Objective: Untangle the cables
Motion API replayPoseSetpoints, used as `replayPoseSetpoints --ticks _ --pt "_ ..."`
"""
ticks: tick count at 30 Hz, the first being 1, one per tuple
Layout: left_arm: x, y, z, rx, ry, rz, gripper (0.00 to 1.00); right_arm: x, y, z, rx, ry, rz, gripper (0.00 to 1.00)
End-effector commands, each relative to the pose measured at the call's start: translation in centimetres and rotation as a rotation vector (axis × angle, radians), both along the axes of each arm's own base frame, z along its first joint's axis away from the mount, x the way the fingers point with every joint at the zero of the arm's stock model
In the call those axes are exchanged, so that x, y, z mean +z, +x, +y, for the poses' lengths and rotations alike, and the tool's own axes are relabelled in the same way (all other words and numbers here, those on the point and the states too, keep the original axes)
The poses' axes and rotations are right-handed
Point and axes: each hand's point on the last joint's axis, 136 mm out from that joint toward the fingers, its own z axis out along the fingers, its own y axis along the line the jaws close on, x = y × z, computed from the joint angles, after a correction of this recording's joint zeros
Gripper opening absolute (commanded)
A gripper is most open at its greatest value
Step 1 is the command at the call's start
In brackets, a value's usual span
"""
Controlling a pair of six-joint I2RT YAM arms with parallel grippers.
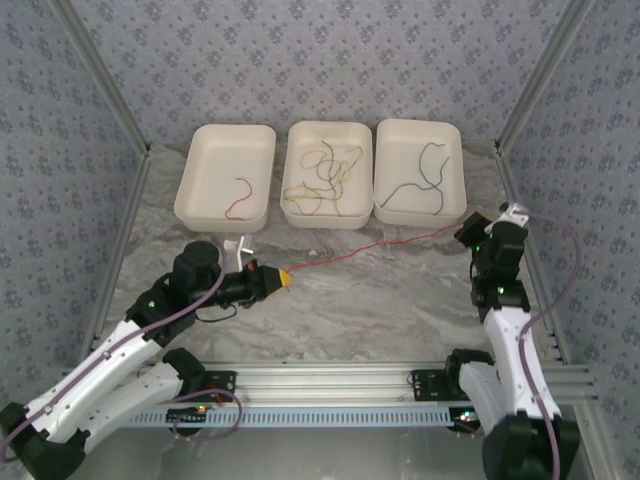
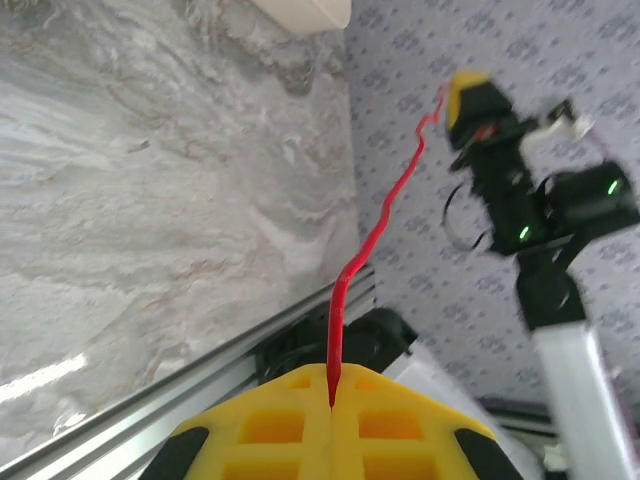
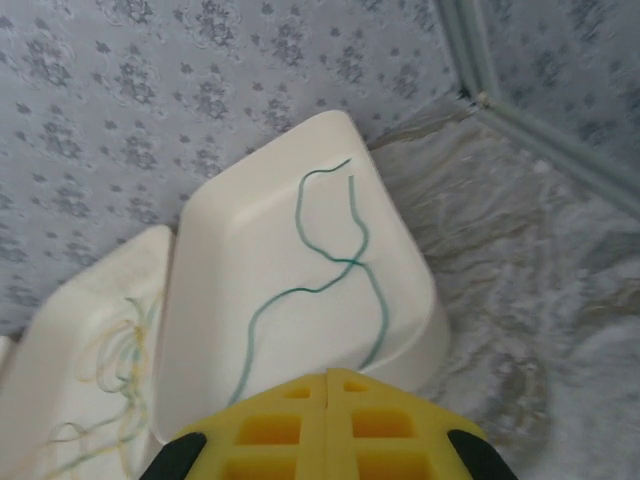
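Marbled desk (image 1: 380,310) bearing three pale trays in a row along its far edge. The left arm (image 1: 110,365) and right arm (image 1: 512,345) are both cut off at the lower frame. The left tray (image 1: 205,150) holds a short red cable (image 1: 238,198). The middle tray (image 1: 300,140) holds a tangle of yellow-olive and green cables (image 1: 322,178), its strands hard to tell apart. The right tray (image 1: 400,140) holds two crossed green cables (image 1: 425,180). The left pincer (image 1: 284,278) is clamped on one end of a long red cable (image 1: 380,245), which hangs above the desk, in front of the trays. The right pincer (image 1: 470,228) is closed on the other end, though in its wrist view the fingers hide that grip.
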Motion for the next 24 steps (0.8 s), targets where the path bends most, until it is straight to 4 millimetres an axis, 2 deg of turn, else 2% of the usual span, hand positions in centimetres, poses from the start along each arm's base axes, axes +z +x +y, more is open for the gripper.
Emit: replayPoseSetpoints --ticks 1,4,6,8,13,16,17,20,24 --pt "-3.1 -1.2 1.7 -0.033 0.163 -0.003 0.0 5.2 2.6 -0.1 0.07 0.107 -0.122 0.0" --pt "-4.4 -0.7 1.6 -0.039 0.195 -0.02 0.0 6.7 4.1 0.5 0.124 0.136 -0.067 0.0" --pt "-5.2 -0.5 1.5 -0.055 0.222 -0.025 0.0 6.2 4.9 0.4 0.109 0.198 0.015 0.0" --pt "-6.1 -0.6 1.2 -0.083 0.251 -0.029 0.0 6.6 5.5 0.1 0.091 0.264 0.025 0.0" --pt "-7.5 -2.5 -0.4 -0.209 0.374 -0.133 0.0 8.6 7.7 -0.3 0.065 0.421 -0.016 0.0" --pt "-8.5 -3.1 -1.0 -0.259 0.494 -0.207 0.0 10.0 8.9 -0.6 0.053 0.481 -0.033 0.0" --pt "-8.8 -3.2 -1.0 -0.27 0.537 -0.228 0.0 11.7 9.1 -0.8 0.049 0.479 -0.061 0.0" --pt "-9.9 -2.9 -0.6 -0.277 0.675 -0.285 0.0 14.1 9.8 -1.2 0.039 0.481 -0.084 0.0" --pt "-10.5 -2.6 -0.8 -0.295 0.8 -0.395 0.0 16.1 10.5 -1.6 0.035 0.487 -0.102 0.0"
